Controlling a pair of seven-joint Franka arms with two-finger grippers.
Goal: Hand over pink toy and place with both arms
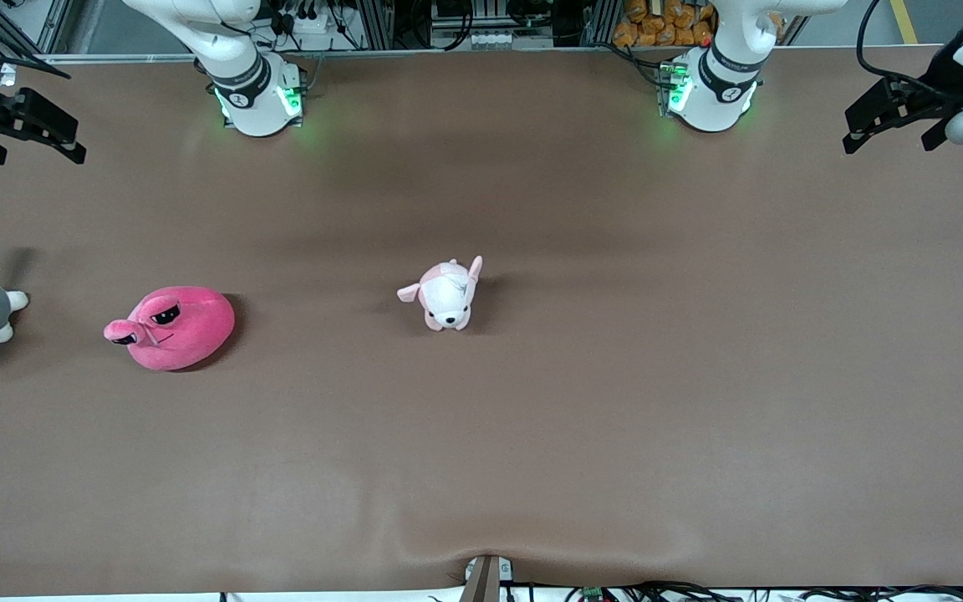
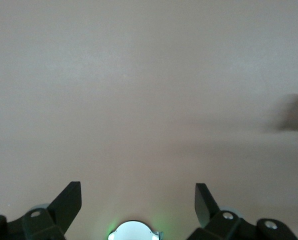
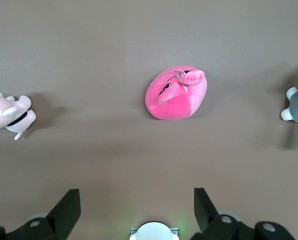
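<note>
Pink toy [image 1: 170, 328] lying on table [image 1: 615, 401] toward right arm's end; right claw [image 1: 17, 125] and left claw [image 1: 899, 113] spread, raised at the ends; best pinched across its plump middle

Plush pink toy [image 1: 172, 328] lies on matt brown table [image 1: 615, 376] cloth.

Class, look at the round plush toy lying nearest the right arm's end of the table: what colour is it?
The round plush toy is bright pink with dark eyes, clearest in the right wrist view.

Front camera: you are looking down from high across the table [image 1: 532, 468], facing both bases. Wrist cameras: looking down from aloft; right wrist and front are sharing the pink toy [image 3: 176, 93].
</note>
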